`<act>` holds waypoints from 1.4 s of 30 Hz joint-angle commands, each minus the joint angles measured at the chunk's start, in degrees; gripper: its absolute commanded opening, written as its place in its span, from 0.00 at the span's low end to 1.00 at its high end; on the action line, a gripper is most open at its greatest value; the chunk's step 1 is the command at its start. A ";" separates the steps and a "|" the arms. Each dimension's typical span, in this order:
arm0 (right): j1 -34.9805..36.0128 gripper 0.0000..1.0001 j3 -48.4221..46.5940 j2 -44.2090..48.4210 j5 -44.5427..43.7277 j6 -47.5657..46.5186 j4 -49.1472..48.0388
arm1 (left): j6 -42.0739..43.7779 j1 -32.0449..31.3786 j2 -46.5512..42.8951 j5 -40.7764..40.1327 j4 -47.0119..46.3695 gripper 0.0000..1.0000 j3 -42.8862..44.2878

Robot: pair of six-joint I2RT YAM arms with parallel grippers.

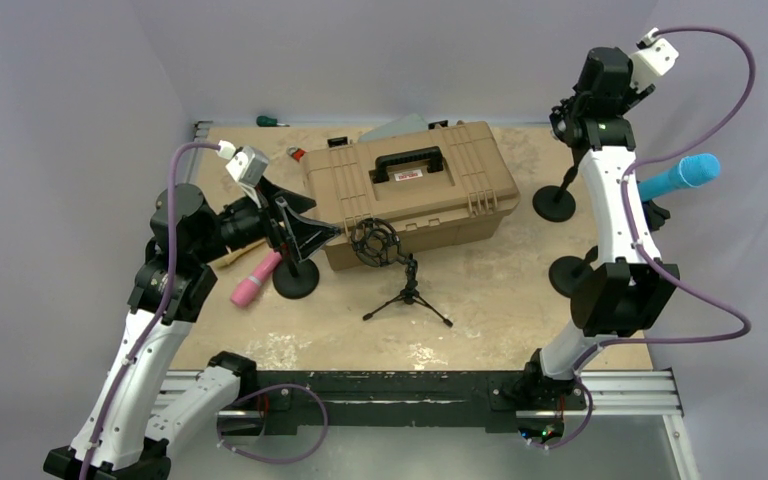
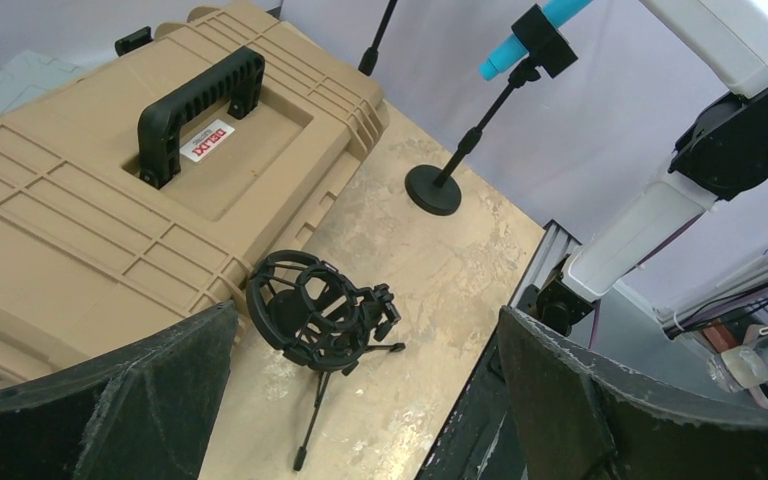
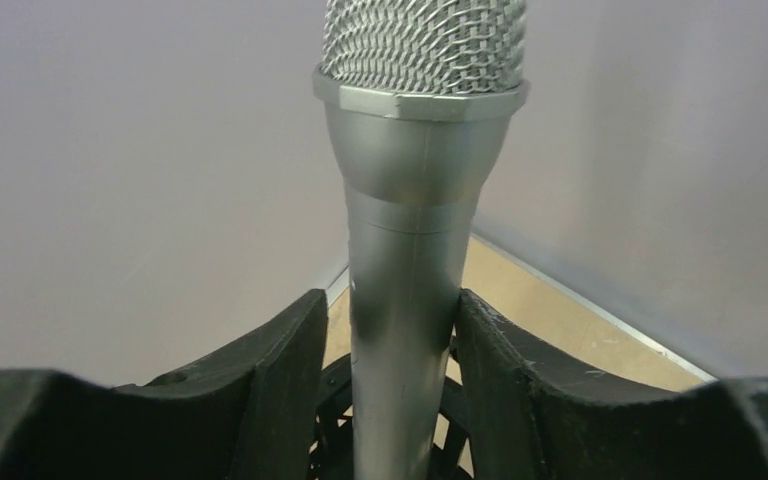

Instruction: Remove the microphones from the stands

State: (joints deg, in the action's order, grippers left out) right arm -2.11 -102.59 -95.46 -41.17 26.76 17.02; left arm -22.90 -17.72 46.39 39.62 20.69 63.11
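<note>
A silver microphone with a mesh head stands upright between my right gripper's fingers. The right finger touches its body, and a thin gap shows beside the left finger. A black clip of the stand shows below it. In the top view my right gripper is raised at the far right, above a black stand with a round base. My left gripper is wide open and empty above the empty black shock mount tripod.
A tan toolbox sits mid-table. A pink microphone leans by a round black base under my left arm. A blue microphone sits on another stand at the right. Small tools lie at the far edge.
</note>
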 commanded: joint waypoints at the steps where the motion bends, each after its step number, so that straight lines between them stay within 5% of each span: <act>1: -0.35 0.45 -0.79 1.78 -1.55 0.26 -3.03 | 1.52 -0.21 0.10 -0.48 -1.08 1.00 1.05; 17: -0.35 0.01 -4.57 4.40 -2.03 -5.62 -4.39 | 1.01 -0.12 0.63 -0.15 -1.44 1.00 0.87; 31: -0.35 0.00 -6.33 8.18 9.71 -11.09 -6.33 | 0.66 -0.13 0.52 0.20 -1.70 1.00 0.78; 36: -0.35 0.00 -7.00 11.71 25.24 -13.60 -6.38 | 0.57 -0.13 0.82 0.13 -1.61 1.00 0.72; 42: -0.02 0.00 0.06 17.65 61.08 -15.19 -10.51 | 0.44 -0.13 1.32 0.14 -1.59 1.00 0.74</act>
State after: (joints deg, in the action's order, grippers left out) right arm -2.50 -105.08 -81.91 -8.08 13.82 12.36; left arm -22.94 -17.69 47.40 39.62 20.67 63.11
